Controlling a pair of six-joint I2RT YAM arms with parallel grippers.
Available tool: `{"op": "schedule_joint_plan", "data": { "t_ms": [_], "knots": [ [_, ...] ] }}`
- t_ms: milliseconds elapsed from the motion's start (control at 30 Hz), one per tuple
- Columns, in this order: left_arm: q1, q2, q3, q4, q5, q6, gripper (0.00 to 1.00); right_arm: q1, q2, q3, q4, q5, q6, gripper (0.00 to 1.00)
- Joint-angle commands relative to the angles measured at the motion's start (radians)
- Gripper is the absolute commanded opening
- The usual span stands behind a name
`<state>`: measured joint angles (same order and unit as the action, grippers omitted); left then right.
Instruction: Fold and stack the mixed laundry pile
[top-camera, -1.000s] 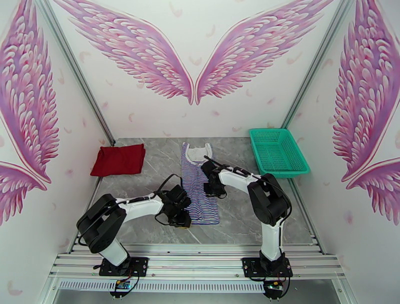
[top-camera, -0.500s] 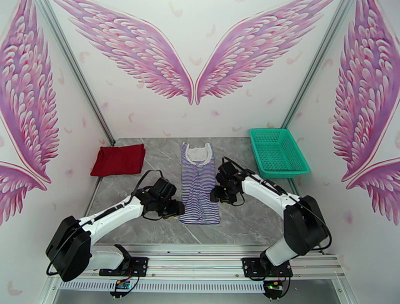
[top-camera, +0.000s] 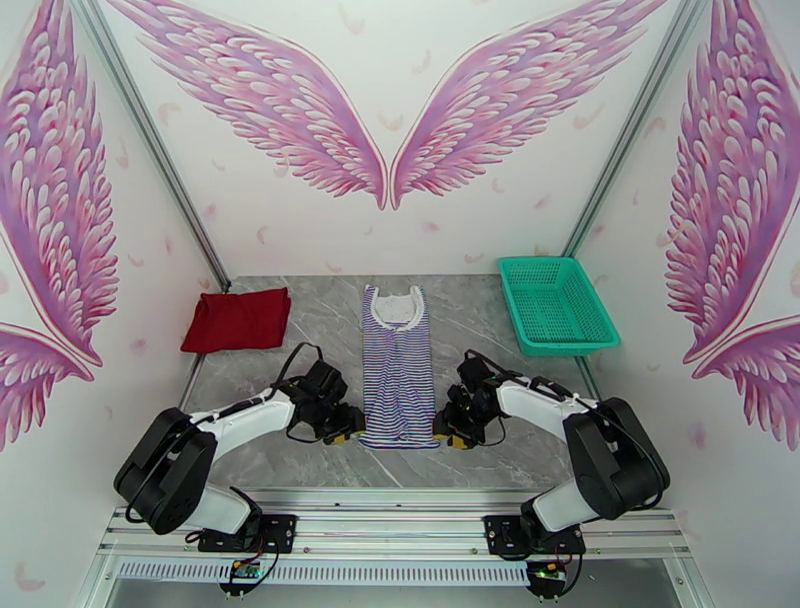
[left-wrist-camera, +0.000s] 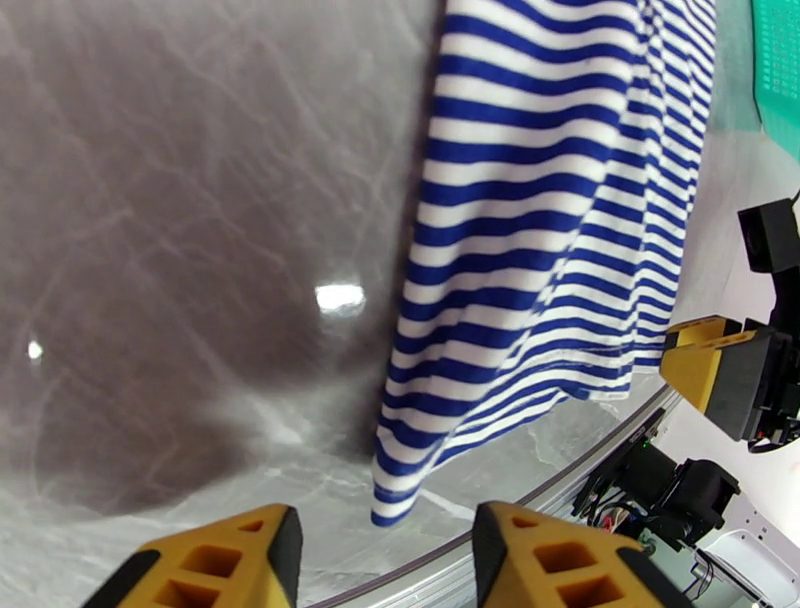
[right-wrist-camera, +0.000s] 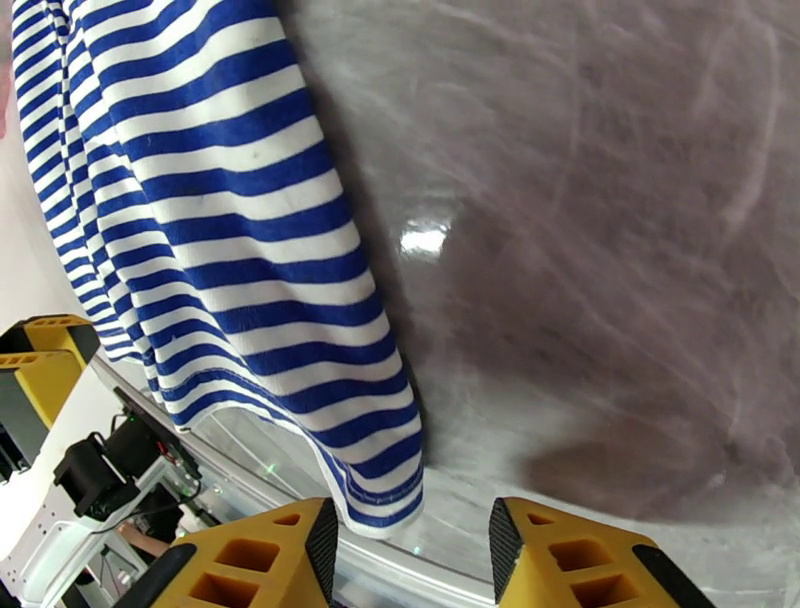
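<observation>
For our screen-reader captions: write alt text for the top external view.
A blue-and-white striped shirt lies flat in a long strip on the grey table, left arm and right arm at its sides, jaws low by its near corners. A folded dark red T-shirt lies far left, a teal mesh basket far right.

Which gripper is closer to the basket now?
Right. The right gripper sits at the striped shirt's near right corner, on the basket's side; left gripper sits across the shirt.

Both wrist views cut the striped shirt (left-wrist-camera: 560, 200) off at the top edge
</observation>
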<state>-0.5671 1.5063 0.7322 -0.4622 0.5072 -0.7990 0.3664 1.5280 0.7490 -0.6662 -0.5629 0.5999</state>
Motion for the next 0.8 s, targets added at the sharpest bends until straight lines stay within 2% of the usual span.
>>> {"op": "schedule_joint_plan", "data": {
  "t_ms": [0, 300, 633, 767],
  "knots": [
    [-0.001, 0.031, -0.003, 0.027, 0.038, 0.023, 0.50, -0.006, 0.018, -0.015, 0.076, -0.027, 0.032, 0.42],
    [-0.029, 0.066, -0.024, 0.087, 0.081, -0.001, 0.44, 0.000, 0.045, -0.014, 0.080, -0.077, 0.027, 0.37],
    [-0.060, 0.087, -0.007, 0.113, 0.064, -0.019, 0.39, 0.011, 0.041, -0.003, 0.042, -0.079, 0.009, 0.33],
    [-0.062, 0.085, 0.000, 0.127, 0.062, -0.031, 0.33, 0.014, 0.041, 0.012, 0.038, -0.088, 0.000, 0.23]
  ]
}}
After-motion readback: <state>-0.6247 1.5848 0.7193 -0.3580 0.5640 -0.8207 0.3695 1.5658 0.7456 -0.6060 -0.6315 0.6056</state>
